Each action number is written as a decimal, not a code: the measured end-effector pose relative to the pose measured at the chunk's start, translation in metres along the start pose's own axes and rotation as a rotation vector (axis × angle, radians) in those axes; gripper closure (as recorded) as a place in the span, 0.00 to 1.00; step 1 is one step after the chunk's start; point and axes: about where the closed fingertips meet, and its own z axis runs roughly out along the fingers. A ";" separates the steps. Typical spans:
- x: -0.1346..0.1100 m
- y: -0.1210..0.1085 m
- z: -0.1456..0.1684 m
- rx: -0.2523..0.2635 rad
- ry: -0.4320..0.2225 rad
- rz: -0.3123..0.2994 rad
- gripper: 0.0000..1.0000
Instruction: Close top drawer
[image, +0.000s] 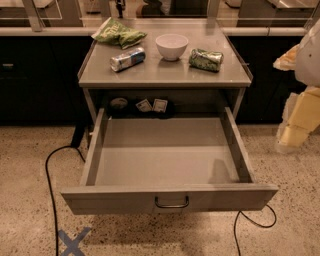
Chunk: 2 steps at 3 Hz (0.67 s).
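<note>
the robot's pale yellow-and-white gripper (296, 125) hangs at right, fully open; left and below it the wide grey top drawer (110, 199) stands fully open. a square push beside its dark metal loop handle (171, 202) should avoid racking.

You had the grey table (165, 76) carrying four things: a green chip bag (118, 33) at the back left, a white bowl (171, 46) upright mid-back, a silver-blue can (127, 59) on its side in front of the bag, and a green can (205, 59) on its side right of the bowl. Your gripper (296, 122) hung off the table's right side.
</note>
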 end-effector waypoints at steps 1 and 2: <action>-0.001 0.000 0.000 0.004 -0.002 -0.001 0.00; 0.003 0.016 0.024 -0.032 -0.007 -0.014 0.00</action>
